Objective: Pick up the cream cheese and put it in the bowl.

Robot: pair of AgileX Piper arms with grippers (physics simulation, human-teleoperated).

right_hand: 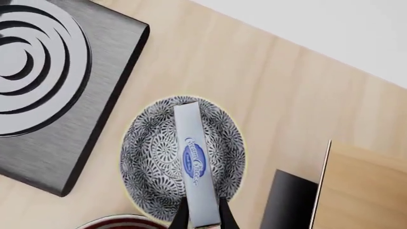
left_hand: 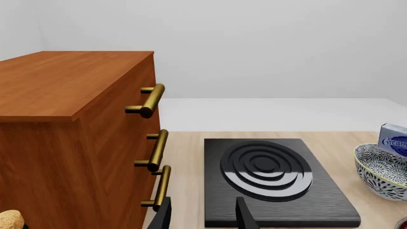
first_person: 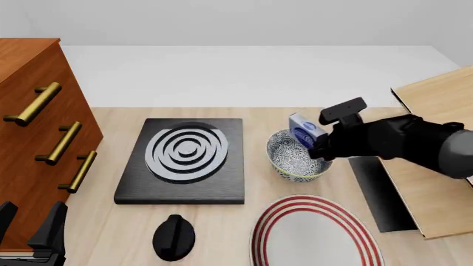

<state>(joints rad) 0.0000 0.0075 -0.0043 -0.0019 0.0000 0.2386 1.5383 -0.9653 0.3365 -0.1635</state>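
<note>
Now the right hand (right_hand: 203, 220) is clamped on the cream cheese (right_hand: 194, 162), its fingers pinching one end of the flat box. In the right wrist view the box lies over the middle of the bowl (right_hand: 149, 157); in the front view it is tilted, above the bowl's far rim. The bowl stands on the worktop (first_person: 296, 116) just beside the black burner plate (first_person: 185, 160), with a red-ringed plate (first_person: 318, 235) nearer the camera. The left hand (left_hand: 203, 214) hangs apart, holding nothing, by the wooden drawer cabinet (left_hand: 70, 124).
</note>
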